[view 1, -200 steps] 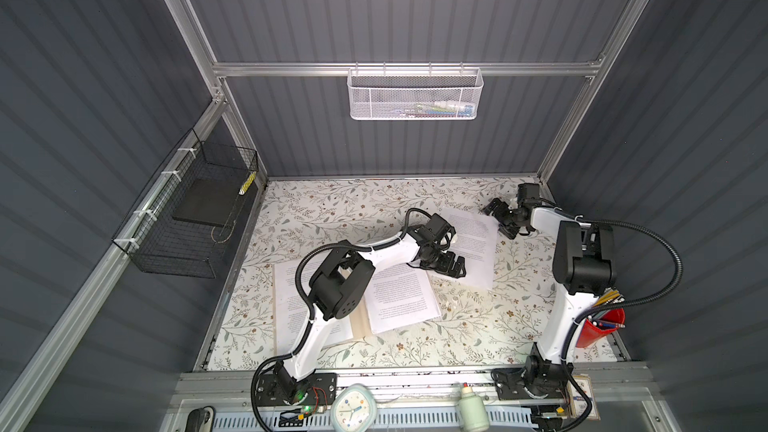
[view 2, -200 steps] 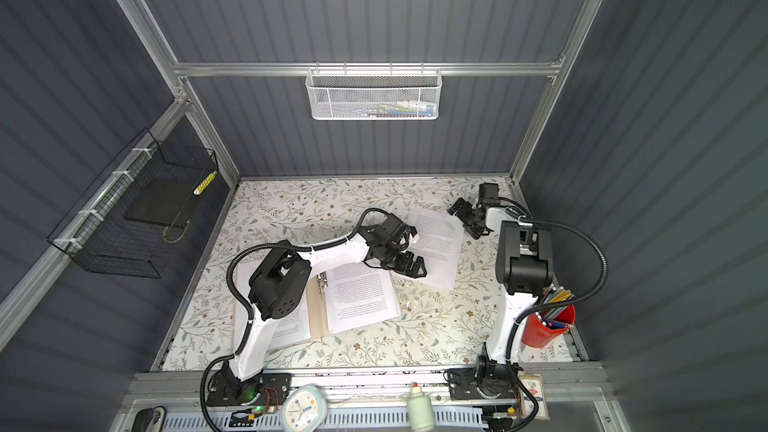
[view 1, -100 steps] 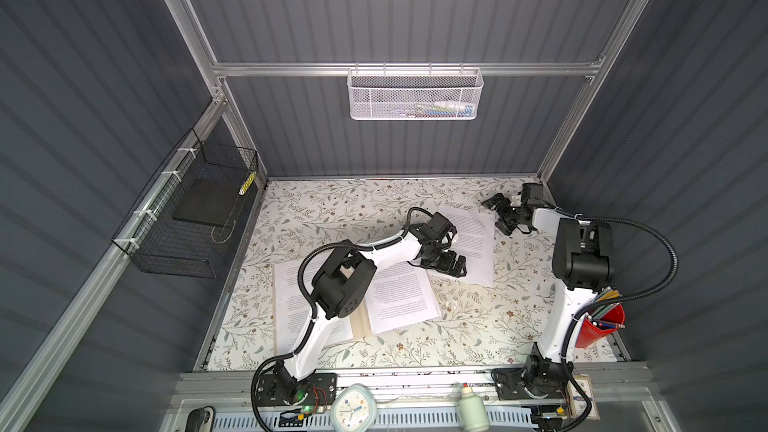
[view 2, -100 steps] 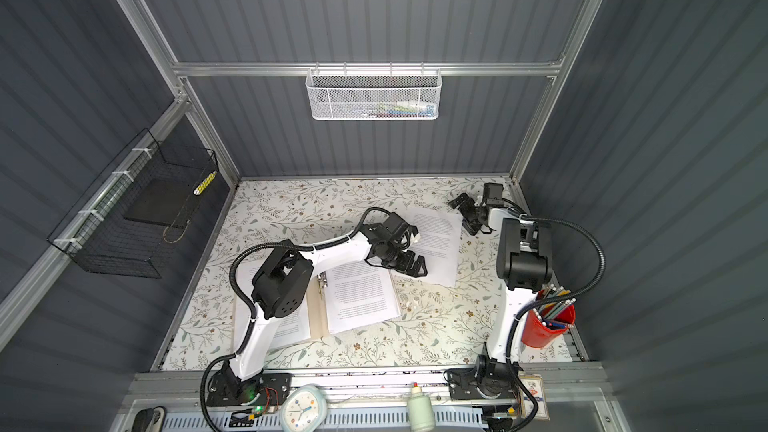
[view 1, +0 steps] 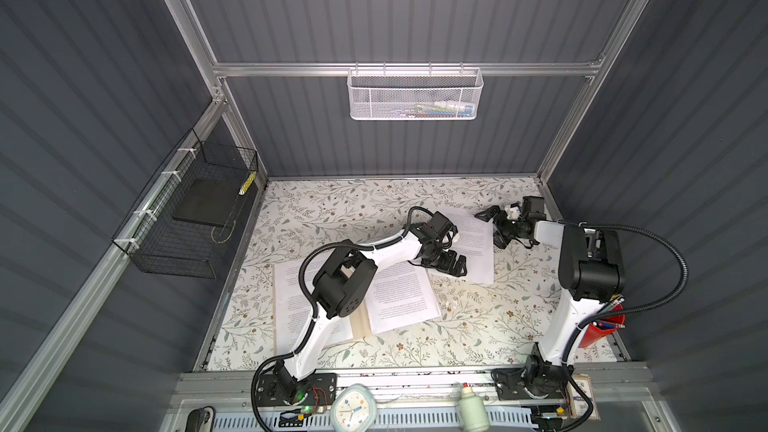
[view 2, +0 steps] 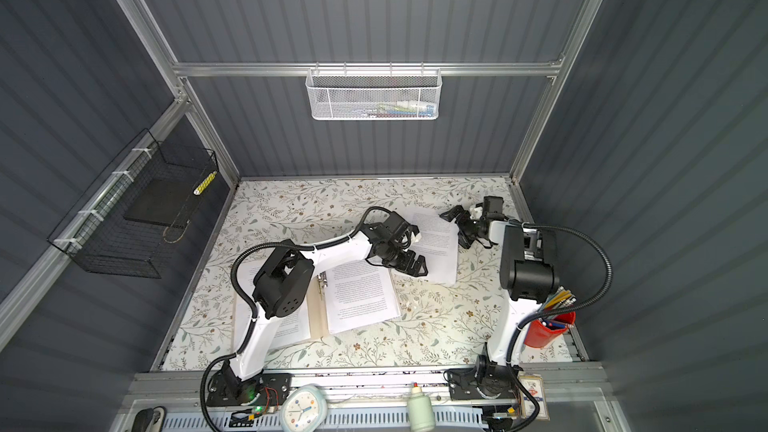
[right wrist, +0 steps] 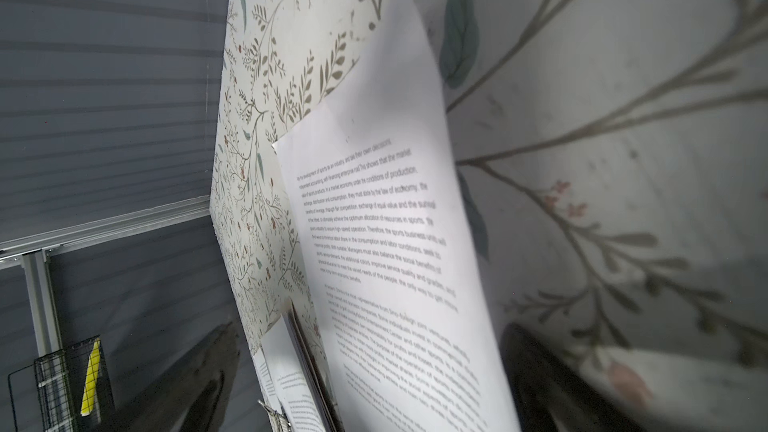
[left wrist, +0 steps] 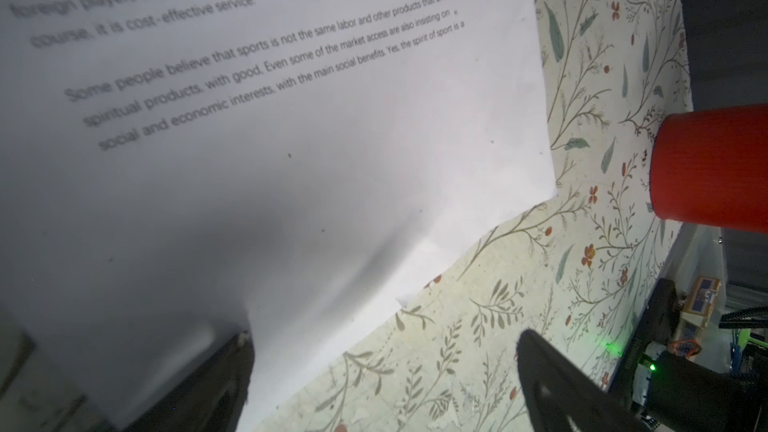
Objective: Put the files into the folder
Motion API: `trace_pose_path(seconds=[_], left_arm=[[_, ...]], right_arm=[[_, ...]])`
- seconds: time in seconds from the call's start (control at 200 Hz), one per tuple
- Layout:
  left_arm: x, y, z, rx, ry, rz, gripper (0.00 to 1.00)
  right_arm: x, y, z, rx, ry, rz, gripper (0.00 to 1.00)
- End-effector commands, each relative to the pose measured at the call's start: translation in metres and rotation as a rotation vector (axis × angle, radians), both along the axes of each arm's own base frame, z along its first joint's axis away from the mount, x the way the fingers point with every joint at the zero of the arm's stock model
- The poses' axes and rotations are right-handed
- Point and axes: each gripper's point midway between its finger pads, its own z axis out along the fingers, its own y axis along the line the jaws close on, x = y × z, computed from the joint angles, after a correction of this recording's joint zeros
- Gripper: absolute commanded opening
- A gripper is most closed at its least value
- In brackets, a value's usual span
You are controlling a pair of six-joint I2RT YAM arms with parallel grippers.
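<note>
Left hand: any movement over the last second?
No. The left hand stays open over the loose sheet, at the same offset from the folder spine in both top views.

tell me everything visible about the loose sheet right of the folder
The white paper sheet printed with black text lies flat on the floral tabletop, right of the open tan cardboard folder, rippled near one corner. The open left hand is over its near edge, the open right hand at its far side.
</note>
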Motion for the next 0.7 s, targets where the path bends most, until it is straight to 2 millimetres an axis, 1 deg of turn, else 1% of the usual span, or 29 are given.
trace_pose_path(seconds=[0.0,0.1,0.17,0.235,0.275,0.36,0.46,0.56,0.63,0.645,0.695], left_arm=[[-0.012,0.028,-0.050,0.140,0.090,0.007,1.00],[-0.012,0.028,-0.048,0.131,0.089,0.007,1.00],[-0.012,0.029,-0.048,0.130,0.091,0.008,1.00],[-0.011,0.029,-0.046,0.128,0.088,0.010,1.00],[-0.010,0.030,-0.045,0.130,0.085,0.013,1.00],[-0.007,0.027,-0.035,0.121,0.069,0.013,1.00],[0.001,0.016,-0.009,0.071,0.032,0.000,1.00],[0.011,0.001,0.029,-0.009,-0.018,-0.017,1.00],[0.018,0.000,0.060,-0.024,-0.086,-0.011,1.00],[0.024,0.004,0.066,-0.008,-0.125,0.005,1.00],[0.031,0.014,0.090,-0.001,-0.209,0.027,1.00]], right_arm=[[-0.026,0.005,-0.012,-0.018,0.060,0.039,0.99],[-0.033,0.007,-0.012,-0.010,0.049,0.047,0.98],[-0.033,0.006,-0.012,-0.015,0.033,0.047,0.93],[-0.032,0.006,-0.012,-0.017,0.020,0.047,0.85],[-0.030,0.006,-0.012,-0.020,0.015,0.044,0.75],[-0.030,0.003,-0.013,-0.026,0.014,0.022,0.42],[-0.031,0.002,-0.012,-0.035,0.010,0.015,0.19],[-0.031,0.002,-0.006,-0.042,-0.004,0.018,0.01],[-0.032,0.001,0.004,-0.048,-0.020,0.022,0.00],[-0.032,0.001,0.006,-0.050,-0.023,0.021,0.00],[-0.033,0.001,0.018,-0.062,-0.049,0.021,0.00]])
